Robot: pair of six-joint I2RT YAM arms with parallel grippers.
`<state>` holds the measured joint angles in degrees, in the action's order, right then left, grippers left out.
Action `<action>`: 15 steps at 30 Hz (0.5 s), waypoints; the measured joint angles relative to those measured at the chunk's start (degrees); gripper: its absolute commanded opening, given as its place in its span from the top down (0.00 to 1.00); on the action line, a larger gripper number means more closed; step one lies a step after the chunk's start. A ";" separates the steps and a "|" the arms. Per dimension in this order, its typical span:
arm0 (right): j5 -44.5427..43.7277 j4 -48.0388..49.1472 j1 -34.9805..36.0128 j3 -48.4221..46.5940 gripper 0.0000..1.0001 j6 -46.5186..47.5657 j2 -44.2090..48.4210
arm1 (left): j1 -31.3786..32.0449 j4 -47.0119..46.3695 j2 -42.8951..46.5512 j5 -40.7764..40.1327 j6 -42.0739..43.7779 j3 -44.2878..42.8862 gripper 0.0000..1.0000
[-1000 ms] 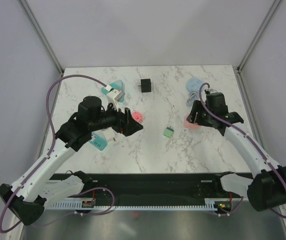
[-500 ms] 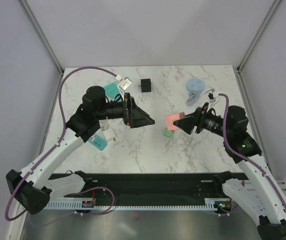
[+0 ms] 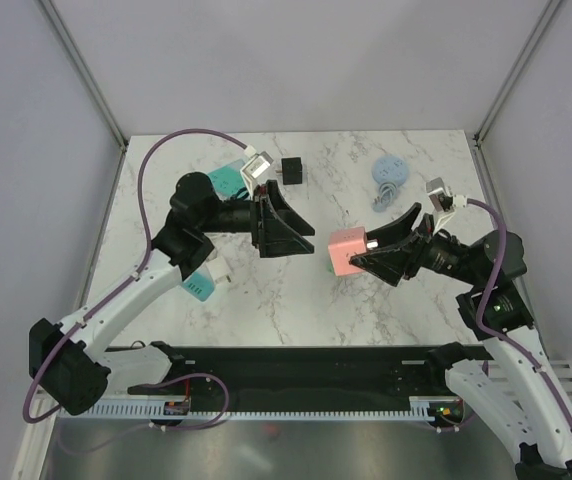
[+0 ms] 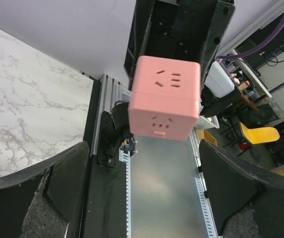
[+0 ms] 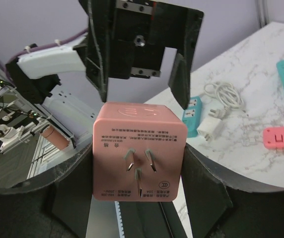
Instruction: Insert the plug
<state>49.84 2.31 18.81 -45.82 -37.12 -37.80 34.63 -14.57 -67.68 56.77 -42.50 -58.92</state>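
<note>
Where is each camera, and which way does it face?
Top external: above and behind, looking down on the marble table; left arm and right arm show.
Left wrist: on left arm, faces the pink cube adapter; left fingers, open, below.
Right wrist: on right arm, faces the left fingers; right fingers grip the adapter.
All share the adapter.

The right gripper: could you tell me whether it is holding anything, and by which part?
The right gripper holds the pink plug cube by two opposite sides.

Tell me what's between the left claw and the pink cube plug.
Nothing. The top view shows an open gap above white marble tabletop between the left claw and the pink plastic cube plug.
</note>
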 measured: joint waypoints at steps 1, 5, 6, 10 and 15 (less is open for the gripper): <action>0.57 1.51 0.02 0.04 0.65 -0.98 0.48 | 0.00 -1.18 -0.31 0.28 -0.50 0.13 0.01; 2.03 7.61 0.11 0.46 0.66 -4.98 0.74 | 0.20 -5.88 -1.01 0.61 -2.58 0.39 0.01; 2.16 8.46 0.11 0.61 0.66 -5.62 0.70 | 0.35 -7.08 -1.18 0.63 -3.04 0.39 0.01; 2.25 10.95 0.11 1.40 0.67 -7.85 0.68 | 1.62 -10.40 -1.46 0.61 -4.55 0.39 0.01; 1.95 12.72 0.22 1.55 0.67 -9.42 0.39 | 3.85 -13.05 -1.64 0.33 -5.64 0.39 0.00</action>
<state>51.79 15.03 19.03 -44.27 -46.54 -37.41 38.48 -27.62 -69.32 57.10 -48.14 -58.52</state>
